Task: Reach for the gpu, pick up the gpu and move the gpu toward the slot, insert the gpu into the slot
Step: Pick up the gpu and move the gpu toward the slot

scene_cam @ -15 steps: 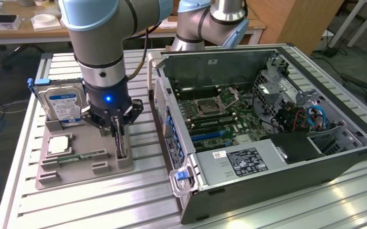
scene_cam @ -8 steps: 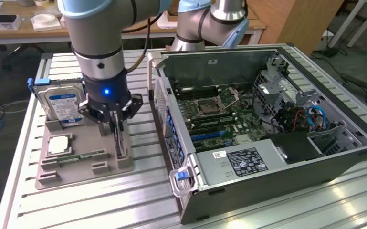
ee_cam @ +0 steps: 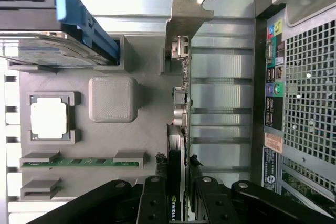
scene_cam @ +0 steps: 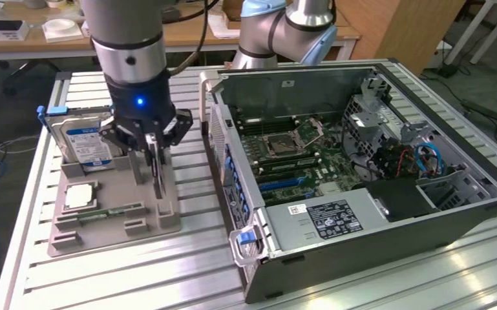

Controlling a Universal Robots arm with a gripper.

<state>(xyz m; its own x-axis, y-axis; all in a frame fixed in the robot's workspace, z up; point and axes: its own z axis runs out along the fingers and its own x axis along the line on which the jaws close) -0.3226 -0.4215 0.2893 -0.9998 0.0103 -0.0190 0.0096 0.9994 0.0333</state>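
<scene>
The gripper (scene_cam: 153,154) is closed on the gpu (scene_cam: 158,177), its jaws pinching both faces of the card. The card hangs edgewise just above the grey parts holder (scene_cam: 145,226), near the holder's hard drive (scene_cam: 84,139). It has left its groove. A clean pick likely needs a straight, upright lift. The slot (scene_cam: 281,184) lies in the open computer case (scene_cam: 386,226) beside the holder, on the exterior view's right.

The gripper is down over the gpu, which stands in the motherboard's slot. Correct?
No. The gripper is down over the gpu, but it hangs just above the grey holder outside the case; the exterior view shows this.
</scene>
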